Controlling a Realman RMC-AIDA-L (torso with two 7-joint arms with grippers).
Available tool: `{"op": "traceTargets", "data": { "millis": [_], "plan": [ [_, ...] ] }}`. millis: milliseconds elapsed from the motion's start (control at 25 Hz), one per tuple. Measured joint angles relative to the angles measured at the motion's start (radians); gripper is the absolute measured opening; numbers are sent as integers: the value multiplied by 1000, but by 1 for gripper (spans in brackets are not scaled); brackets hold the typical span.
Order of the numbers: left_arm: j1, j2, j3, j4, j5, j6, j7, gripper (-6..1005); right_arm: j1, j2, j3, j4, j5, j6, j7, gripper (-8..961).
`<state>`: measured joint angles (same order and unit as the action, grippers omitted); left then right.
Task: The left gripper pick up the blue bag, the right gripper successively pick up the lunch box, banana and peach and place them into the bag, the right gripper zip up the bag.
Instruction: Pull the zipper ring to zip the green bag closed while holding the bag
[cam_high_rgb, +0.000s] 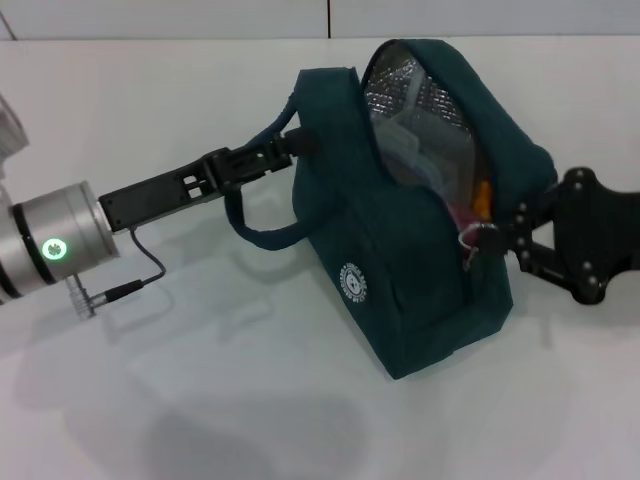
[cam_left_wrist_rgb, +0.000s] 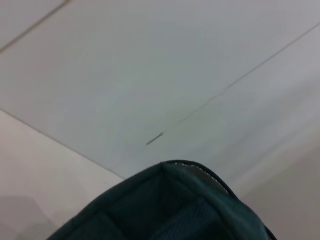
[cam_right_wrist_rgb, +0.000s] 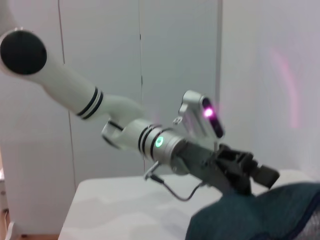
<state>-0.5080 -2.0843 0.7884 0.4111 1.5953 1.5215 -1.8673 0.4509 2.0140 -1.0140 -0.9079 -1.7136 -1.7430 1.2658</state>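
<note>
Blue bag (cam_high_rgb: 420, 240) upright on table (cam_high_rgb: 200, 400), left gripper (cam_high_rgb: 290, 143) open beside its top edge, contents packed inside, right gripper (cam_high_rgb: 492, 238) pinching zipper pull (cam_high_rgb: 468, 240); zipping apparently remains.

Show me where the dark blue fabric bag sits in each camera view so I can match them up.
Head view: dark blue fabric bag fills the centre, between the left gripper and the right gripper.
Left wrist view: only the bag's top edge shows, low in the frame.
Right wrist view: a bag corner shows at the lower edge, under the left gripper.
Shared landmark: the white table.
</note>
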Motion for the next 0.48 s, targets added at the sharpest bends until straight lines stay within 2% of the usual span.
{"op": "traceTargets", "data": {
  "millis": [480],
  "plan": [
    [34,3,0,8,-18,37,41,896,20,0,12,-8,45,11,14,6]
  ]
}}
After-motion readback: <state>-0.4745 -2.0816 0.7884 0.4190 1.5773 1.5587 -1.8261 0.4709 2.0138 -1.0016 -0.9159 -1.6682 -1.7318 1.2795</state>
